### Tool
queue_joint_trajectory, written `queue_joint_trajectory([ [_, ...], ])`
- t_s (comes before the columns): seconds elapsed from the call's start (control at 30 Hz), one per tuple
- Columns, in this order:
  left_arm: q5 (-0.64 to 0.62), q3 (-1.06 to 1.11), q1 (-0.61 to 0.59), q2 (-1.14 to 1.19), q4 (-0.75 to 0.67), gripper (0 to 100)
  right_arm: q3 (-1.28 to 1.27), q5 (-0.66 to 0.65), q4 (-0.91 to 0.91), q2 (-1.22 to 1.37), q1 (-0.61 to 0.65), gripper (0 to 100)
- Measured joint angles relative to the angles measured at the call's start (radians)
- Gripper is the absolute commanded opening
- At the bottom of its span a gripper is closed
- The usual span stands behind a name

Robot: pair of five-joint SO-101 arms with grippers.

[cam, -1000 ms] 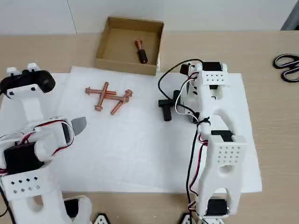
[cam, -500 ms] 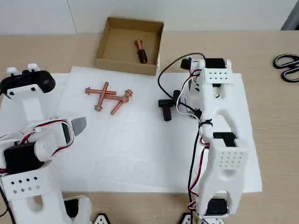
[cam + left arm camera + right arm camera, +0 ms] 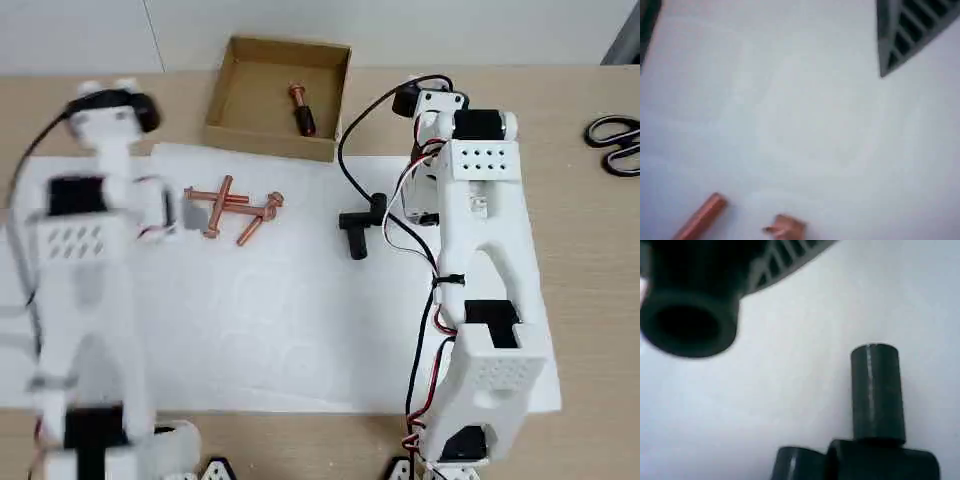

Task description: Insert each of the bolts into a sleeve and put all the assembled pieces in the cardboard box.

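Several copper bolts lie crossed on the white sheet; two bolt ends appear in the left wrist view. My left gripper hangs just left of them, open and empty. Black sleeves lie mid-sheet, seen close in the right wrist view. My right gripper is shut on one black sleeve, held above the sheet beside the others. The cardboard box at the back holds one assembled bolt and sleeve.
Scissors lie on the wooden table at the far right. The right arm's cables hang near the sleeves. The sheet's front half is bare.
The left arm has swung from the front left corner up to the bolts. The right arm has shifted back and to the right, away from the sleeves on the sheet.
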State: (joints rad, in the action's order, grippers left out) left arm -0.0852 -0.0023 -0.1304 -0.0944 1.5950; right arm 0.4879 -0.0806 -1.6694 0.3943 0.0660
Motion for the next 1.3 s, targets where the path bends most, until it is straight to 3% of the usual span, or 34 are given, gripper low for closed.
queue_joint_trajectory([
  [0.3,0.008,-0.281,0.064,0.525,-0.072,19,0.0,0.0,0.0,0.0,0.0,0.4],
  [0.6,0.006,-0.52,0.064,0.818,-0.072,19,0.0,0.0,0.0,0.0,0.0,0.4],
  [1.17,0.008,-0.62,0.089,0.901,-0.06,1,0.0,0.0,0.0,0.0,0.002,0.4],
  [1.3,0.006,-0.624,0.087,0.901,-0.048,0,0.0,0.0,0.0,0.0,0.002,0.4],
])
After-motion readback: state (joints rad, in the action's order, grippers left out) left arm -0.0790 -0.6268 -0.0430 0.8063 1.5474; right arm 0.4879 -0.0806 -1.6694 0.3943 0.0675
